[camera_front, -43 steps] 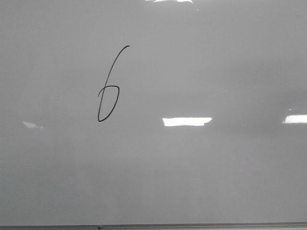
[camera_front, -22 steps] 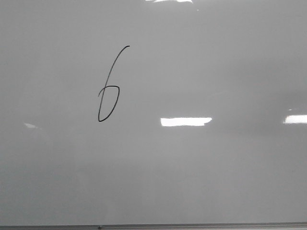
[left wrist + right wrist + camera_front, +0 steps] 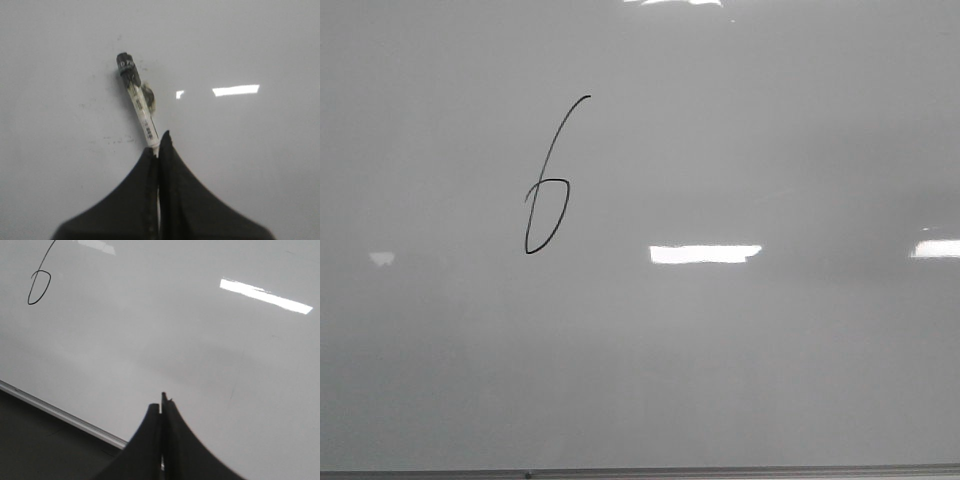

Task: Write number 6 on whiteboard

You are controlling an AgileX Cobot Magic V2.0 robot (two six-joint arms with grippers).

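Observation:
The whiteboard (image 3: 740, 370) fills the front view, glossy pale grey. A black hand-drawn number 6 (image 3: 548, 185) stands left of its middle: a tall slanted stroke ending in a narrow loop. It also shows in the right wrist view (image 3: 39, 284). No gripper shows in the front view. My left gripper (image 3: 157, 142) is shut on a white marker (image 3: 137, 102) with a black tip, held over the whiteboard (image 3: 250, 160). My right gripper (image 3: 161, 407) is shut and empty above the whiteboard (image 3: 200, 340), near its frame.
The board's thin metal frame edge (image 3: 640, 472) runs along the bottom of the front view and crosses the right wrist view (image 3: 60, 414), with a dark surface (image 3: 45, 450) beyond it. Bright light reflections (image 3: 705, 254) lie on the board.
The number 6 and the board are unchanged. Only the light reflections have shifted slightly across the board.

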